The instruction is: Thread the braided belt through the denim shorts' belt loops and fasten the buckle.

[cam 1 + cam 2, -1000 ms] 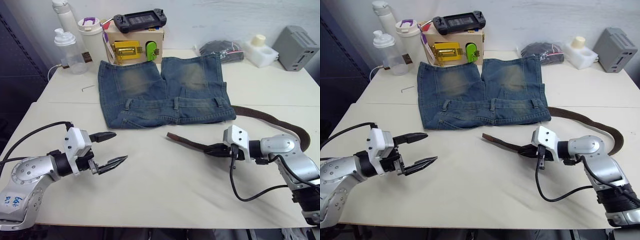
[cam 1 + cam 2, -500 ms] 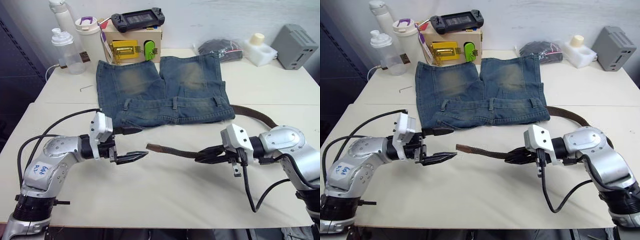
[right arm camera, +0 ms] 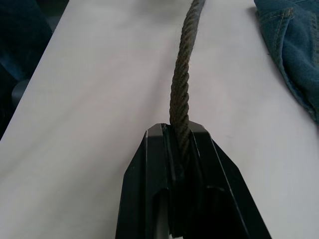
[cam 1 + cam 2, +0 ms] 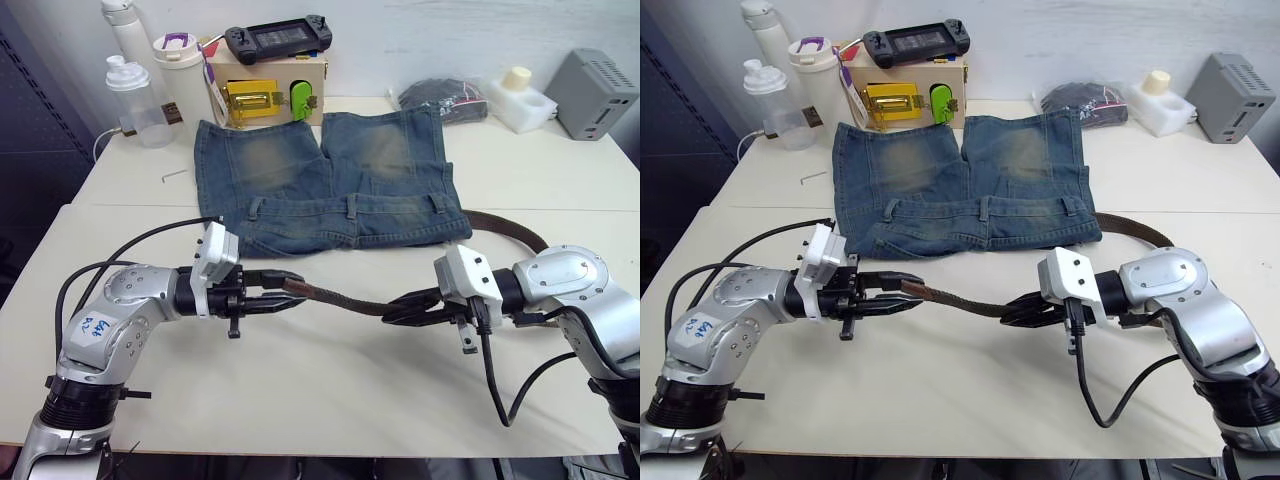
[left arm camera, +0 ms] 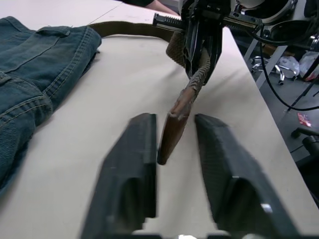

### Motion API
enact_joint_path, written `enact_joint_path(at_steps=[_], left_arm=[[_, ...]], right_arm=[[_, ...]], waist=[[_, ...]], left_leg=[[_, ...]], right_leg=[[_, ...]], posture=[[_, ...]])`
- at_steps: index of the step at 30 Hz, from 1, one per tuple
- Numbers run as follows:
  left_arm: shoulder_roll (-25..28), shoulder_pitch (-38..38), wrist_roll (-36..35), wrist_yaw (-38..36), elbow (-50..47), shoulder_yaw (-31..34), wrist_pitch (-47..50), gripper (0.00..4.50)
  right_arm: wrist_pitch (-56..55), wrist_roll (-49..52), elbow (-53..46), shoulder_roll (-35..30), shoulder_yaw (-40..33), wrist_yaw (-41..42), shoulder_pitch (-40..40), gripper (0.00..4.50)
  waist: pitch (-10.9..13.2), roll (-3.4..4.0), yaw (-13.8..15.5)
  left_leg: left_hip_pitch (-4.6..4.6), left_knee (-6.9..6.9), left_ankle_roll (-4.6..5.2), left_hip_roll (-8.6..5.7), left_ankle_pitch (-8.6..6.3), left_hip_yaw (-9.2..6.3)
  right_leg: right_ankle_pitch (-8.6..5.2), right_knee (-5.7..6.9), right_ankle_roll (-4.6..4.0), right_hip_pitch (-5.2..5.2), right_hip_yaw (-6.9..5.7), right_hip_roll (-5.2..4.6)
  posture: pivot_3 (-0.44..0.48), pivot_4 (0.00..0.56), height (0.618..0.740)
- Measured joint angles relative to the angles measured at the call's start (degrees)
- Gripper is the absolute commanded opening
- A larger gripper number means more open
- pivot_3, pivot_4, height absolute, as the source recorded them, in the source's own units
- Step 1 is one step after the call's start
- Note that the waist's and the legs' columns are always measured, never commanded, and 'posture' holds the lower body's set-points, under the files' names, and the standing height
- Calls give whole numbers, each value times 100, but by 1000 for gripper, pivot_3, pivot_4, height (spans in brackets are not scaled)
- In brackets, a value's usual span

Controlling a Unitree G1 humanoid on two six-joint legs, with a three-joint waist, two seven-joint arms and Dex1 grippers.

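Note:
The denim shorts (image 4: 330,180) lie flat at the table's middle, waistband toward me, with three belt loops (image 4: 352,206) showing along it. The braided belt (image 4: 345,302) hangs in a shallow sag between my two grippers, just in front of the waistband. My left gripper (image 4: 285,298) is closing on its free end; in the left wrist view the belt tip (image 5: 172,134) sits between the fingers (image 5: 132,164). My right gripper (image 4: 392,310) is shut on the belt further along, and its wrist view shows the belt (image 3: 182,94) running out of the closed jaws. Behind the right arm the belt (image 4: 510,228) curves away. The buckle is out of view.
A wooden box with a yellow latch (image 4: 262,92), a game controller (image 4: 280,40) and bottles (image 4: 135,95) stand at the back left. A dark pouch (image 4: 440,98), a white container (image 4: 520,100) and a grey box (image 4: 595,95) sit at the back right. A small hex key (image 4: 176,175) lies left of the shorts.
My left gripper has travelled right to the belt's free end and is closing on it. The right gripper has carried the belt leftward and lifted it off the table.

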Motion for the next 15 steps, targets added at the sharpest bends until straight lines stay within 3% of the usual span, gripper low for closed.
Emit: enact_joint_path(at_steps=[6, 8, 9, 15], left_arm=[[-124, 2, 0, 131, 0, 3, 92, 68], [-252, 25, -19, 268, -2, 29, 166, 0], [-348, 36, -43, 382, -3, 49, 186, 0], [-1361, 59, -694, 1690, -40, 377, 879, 0]], right_arm=[[131, -47, 2, 18, 1, -184, -4, 0], [358, -5, 15, 144, -21, -399, -37, 901], [541, 91, 32, 261, -58, -557, -88, 1129], [1881, 1467, 151, 1004, -1226, -1743, -403, 4190]], waist=[[0, 0, 4], [0, 0, 1], [0, -1, 0], [2, -4, 17]], left_leg=[[0, -1, 1, -1, 1, 0], [0, -2, 0, 0, 2, 0], [0, -2, 0, 0, 2, 0], [4, -3, 1, -8, 4, -17]], right_leg=[[0, -2, 0, 2, 0, 0], [0, -2, 0, 2, 1, 0], [0, -3, 1, 2, 1, 0], [7, 4, 12, 9, 2, 5]], posture=[[0, 150, 645], [0, 150, 645], [0, 150, 645], [0, 150, 645]])
